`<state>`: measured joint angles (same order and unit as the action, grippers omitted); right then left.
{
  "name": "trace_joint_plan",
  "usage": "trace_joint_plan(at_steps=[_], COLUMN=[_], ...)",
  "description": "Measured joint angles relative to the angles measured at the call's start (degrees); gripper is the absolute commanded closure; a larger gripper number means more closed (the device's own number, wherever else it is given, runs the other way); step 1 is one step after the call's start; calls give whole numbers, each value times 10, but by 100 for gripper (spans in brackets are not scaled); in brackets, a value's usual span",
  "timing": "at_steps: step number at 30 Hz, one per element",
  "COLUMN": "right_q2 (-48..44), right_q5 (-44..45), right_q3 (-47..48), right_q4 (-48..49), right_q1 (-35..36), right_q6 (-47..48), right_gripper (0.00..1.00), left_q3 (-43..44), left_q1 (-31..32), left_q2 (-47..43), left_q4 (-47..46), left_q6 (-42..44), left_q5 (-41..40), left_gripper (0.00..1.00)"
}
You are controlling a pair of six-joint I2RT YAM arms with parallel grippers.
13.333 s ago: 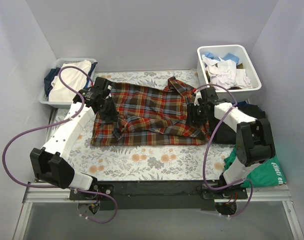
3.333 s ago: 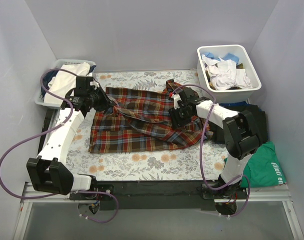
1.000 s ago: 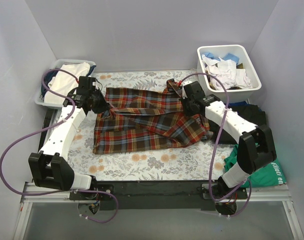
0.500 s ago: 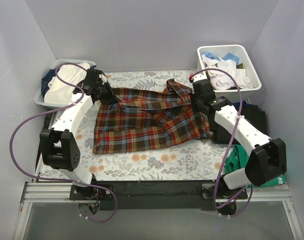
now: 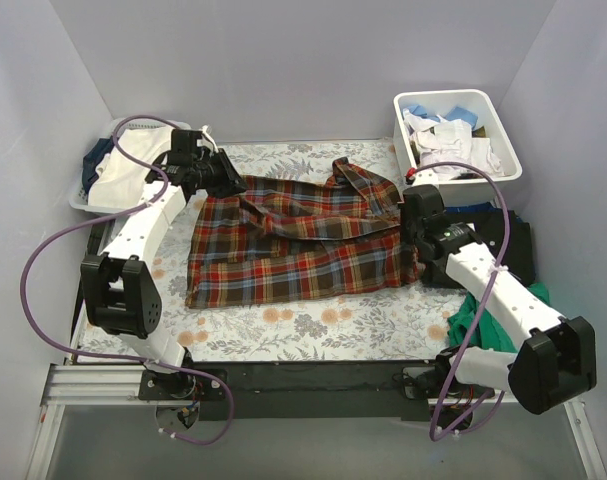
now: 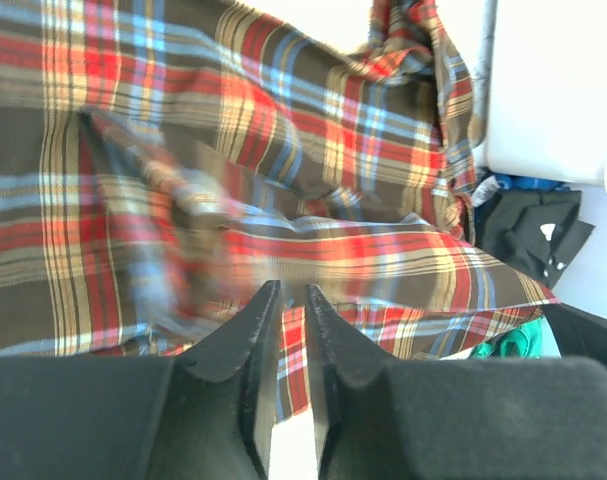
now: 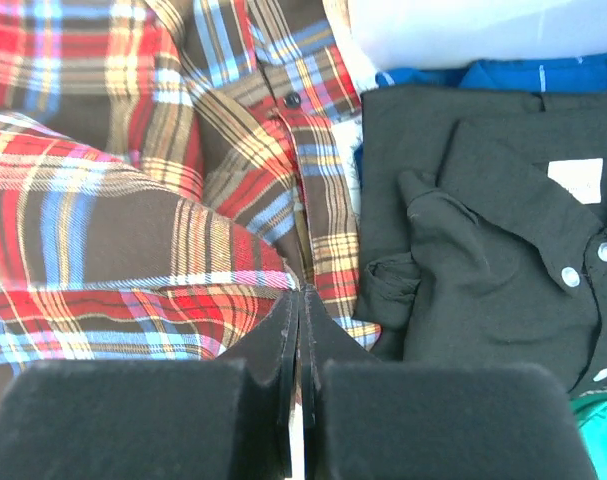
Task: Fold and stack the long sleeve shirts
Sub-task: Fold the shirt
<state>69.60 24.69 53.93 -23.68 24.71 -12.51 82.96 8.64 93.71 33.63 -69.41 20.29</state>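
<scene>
The plaid long sleeve shirt point(image 5: 293, 240) lies spread and wrinkled across the floral table cover, collar at the far side. My left gripper point(image 5: 233, 185) hovers over its far left corner. In the left wrist view its jaws point(image 6: 291, 290) stand slightly apart with nothing between them and blurred plaid point(image 6: 183, 200) below. My right gripper point(image 5: 413, 238) is at the shirt's right edge, shut on the plaid hem point(image 7: 301, 292). Folded black shirts point(image 7: 483, 220) lie right beside it, at the table's right side point(image 5: 511, 235).
A white bin point(image 5: 400, 112) of white and blue clothes stands at the back right. A white basket point(image 5: 95, 192) of clothes stands at the back left. A green garment point(image 5: 478, 318) lies near the right arm's base, and blue cloth point(image 7: 503, 75) shows beyond the black shirts.
The left gripper moved toward the far left corner and its jaws parted, letting the plaid go. The right gripper closed on the shirt's right edge and lifted it.
</scene>
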Motion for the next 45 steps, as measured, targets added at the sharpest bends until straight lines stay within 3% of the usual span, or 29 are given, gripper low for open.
trace_joint_plan(at_steps=[5, 6, 9, 13, 21, 32, 41, 45], right_q2=[-22, -23, -22, -10, 27, 51, 65, 68], right_q5=[-22, -29, -54, -77, -108, -123, -127, -127], right_q3=[-11, -15, -30, -36, -36, -36, -35, -34], right_q4=[27, 30, 37, 38, 42, 42, 43, 43], right_q1=[-2, -2, -2, -2, -2, -3, -3, -3], right_q6=[-4, -4, -4, -4, -4, -4, -4, -4], right_gripper=[99, 99, 99, 99, 99, 99, 99, 99], left_q3=[4, -3, -40, -83, -113, -90, -56, -49], left_q1=[0, 0, 0, 0, 1, 14, 20, 20], left_q2=[-1, -4, -18, -22, -8, 130, 146, 149], left_q4=[-9, -12, -7, 12, 51, 73, 71, 66], left_q6=[1, 1, 2, -2, -7, -35, -41, -41], left_q5=[3, 3, 1, -11, -68, -123, -138, -138], left_gripper=[87, 73, 60, 56, 54, 54, 71, 63])
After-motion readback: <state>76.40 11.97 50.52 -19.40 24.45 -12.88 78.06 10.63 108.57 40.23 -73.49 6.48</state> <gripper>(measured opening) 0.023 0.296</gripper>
